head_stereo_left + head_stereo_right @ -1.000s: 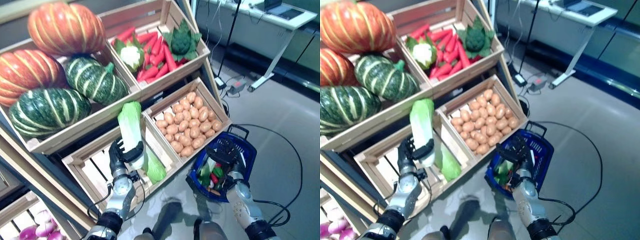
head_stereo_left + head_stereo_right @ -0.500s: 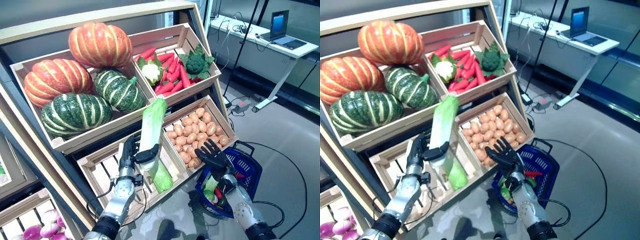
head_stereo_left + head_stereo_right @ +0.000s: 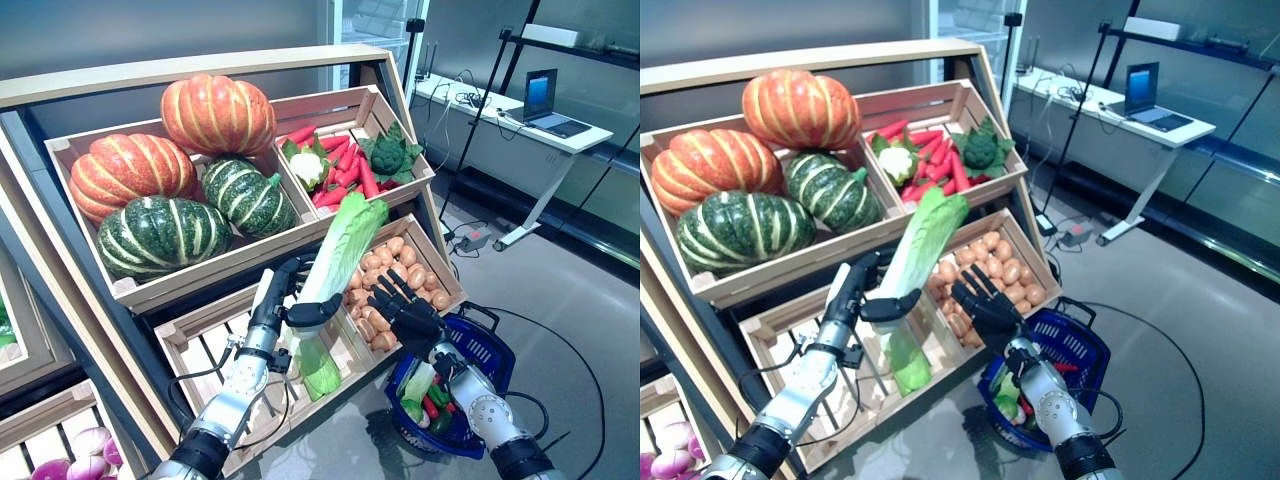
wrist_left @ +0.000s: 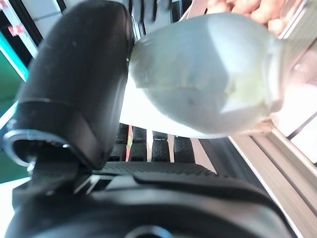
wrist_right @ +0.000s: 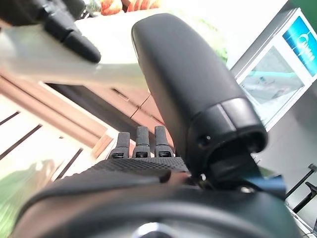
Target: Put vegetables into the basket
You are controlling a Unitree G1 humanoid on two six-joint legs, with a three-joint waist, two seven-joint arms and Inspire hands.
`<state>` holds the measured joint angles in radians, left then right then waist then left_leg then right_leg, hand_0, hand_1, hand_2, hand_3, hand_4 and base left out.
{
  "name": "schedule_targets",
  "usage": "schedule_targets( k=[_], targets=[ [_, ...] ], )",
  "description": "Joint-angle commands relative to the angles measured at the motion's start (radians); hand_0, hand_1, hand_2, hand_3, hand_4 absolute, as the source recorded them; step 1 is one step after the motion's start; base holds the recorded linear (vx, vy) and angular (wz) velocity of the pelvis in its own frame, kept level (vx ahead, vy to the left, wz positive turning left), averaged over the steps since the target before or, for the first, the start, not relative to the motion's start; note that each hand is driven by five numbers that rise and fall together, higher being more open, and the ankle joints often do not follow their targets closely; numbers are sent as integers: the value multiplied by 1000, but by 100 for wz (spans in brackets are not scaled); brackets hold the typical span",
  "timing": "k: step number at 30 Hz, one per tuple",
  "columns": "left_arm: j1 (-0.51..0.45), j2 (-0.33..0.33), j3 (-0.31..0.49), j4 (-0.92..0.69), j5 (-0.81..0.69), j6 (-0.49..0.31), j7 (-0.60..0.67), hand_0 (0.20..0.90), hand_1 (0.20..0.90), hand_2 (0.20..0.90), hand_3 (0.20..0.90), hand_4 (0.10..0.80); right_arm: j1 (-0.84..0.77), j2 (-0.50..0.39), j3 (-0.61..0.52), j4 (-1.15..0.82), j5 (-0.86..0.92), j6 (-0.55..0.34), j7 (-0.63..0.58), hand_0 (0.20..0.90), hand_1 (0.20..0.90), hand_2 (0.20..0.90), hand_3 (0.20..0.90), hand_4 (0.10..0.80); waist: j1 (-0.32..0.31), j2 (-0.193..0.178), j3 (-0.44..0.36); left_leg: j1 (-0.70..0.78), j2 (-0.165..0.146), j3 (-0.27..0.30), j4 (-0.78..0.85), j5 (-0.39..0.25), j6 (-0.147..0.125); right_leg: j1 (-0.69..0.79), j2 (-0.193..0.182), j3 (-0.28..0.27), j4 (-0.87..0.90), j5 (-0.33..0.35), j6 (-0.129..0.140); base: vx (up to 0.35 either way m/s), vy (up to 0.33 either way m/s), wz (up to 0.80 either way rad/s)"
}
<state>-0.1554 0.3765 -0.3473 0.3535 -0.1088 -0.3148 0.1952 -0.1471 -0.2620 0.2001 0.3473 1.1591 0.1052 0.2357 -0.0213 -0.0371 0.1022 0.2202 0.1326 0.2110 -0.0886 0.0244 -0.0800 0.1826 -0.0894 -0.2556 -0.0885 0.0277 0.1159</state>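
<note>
My left hand (image 3: pixel 283 306) is shut on a long pale-green napa cabbage (image 3: pixel 338 248), held upright and tilted in front of the wooden stand; its white base fills the left wrist view (image 4: pixel 208 79). My right hand (image 3: pixel 405 312) is open with fingers spread, just right of the cabbage and above the blue basket (image 3: pixel 492 345) on the floor. The basket holds green and red vegetables (image 3: pixel 424 395). The right wrist view shows the cabbage's pale stalk (image 5: pixel 74 67) past my right thumb (image 5: pixel 188 84).
The wooden stand (image 3: pixel 200 290) with slanted crates rises right behind both hands. A second green cabbage (image 3: pixel 318 368) lies in the lower crate under my left hand. A white desk (image 3: pixel 530 130) with a laptop stands at the far right.
My left hand has lifted the cabbage higher and tilted it to the right. My right hand rose from the basket towards the cabbage. The camera has tilted up.
</note>
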Motion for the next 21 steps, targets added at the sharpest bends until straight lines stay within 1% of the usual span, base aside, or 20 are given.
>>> schedule_targets(
  k=[1,9,14,17,21],
  targets=[
    [-200,29,-30,-63,7,-183,-15,300,300,300,300,400,-155,10,-63,-55,113,-59,82,900,900,900,900,800,13,-13,-56,-14,-38,31,1,-77,40,31,-18,-24,1,-25,-17,0,0,0],
    [-219,24,-86,-71,-13,-182,-57,300,300,300,300,400,-237,-8,-60,-29,107,-106,47,900,900,900,900,800,17,-13,-56,-9,-37,25,1,-81,39,37,-20,-21,1,-28,-15,0,0,0],
    [-226,31,-118,-85,-20,-176,-87,300,300,300,300,400,-304,-30,-74,-23,125,-118,24,900,900,900,900,800,25,-14,-58,-13,-37,15,1,-85,38,38,-24,-24,1,-31,-13,0,0,0],
    [-230,41,-134,-93,-28,-184,-104,300,300,300,300,400,-345,-49,-72,-9,127,-106,14,900,900,900,900,800,30,-13,-58,-15,-36,13,1,-85,36,38,-26,-28,1,-32,-12,0,3,1],
    [-250,39,-162,-95,-51,-192,-121,300,300,300,300,400,-398,-59,-50,58,156,-62,34,900,900,900,900,800,37,-14,-61,-18,-38,5,1,-87,36,38,-28,-31,1,-35,-13,0,0,0]
  ],
)
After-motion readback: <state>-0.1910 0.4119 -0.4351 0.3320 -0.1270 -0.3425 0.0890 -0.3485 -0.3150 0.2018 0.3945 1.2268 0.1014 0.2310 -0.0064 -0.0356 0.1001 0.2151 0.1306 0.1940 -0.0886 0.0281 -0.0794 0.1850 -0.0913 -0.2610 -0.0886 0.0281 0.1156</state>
